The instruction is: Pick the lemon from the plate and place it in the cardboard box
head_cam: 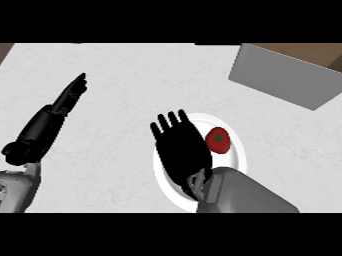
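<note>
A white plate sits on the counter. On its far right part lies a red tomato, not a lemon. The right hand hovers over the plate's left half, fingers straight, grasping nothing. Beyond the plate, to the right, stands the cardboard box. Well left of the plate the left hand rests, released.

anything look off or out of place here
The fruit on the plate is red with a dark green top, more like a tomato than a lemon. Nothing looks spilled or damaged.
</note>
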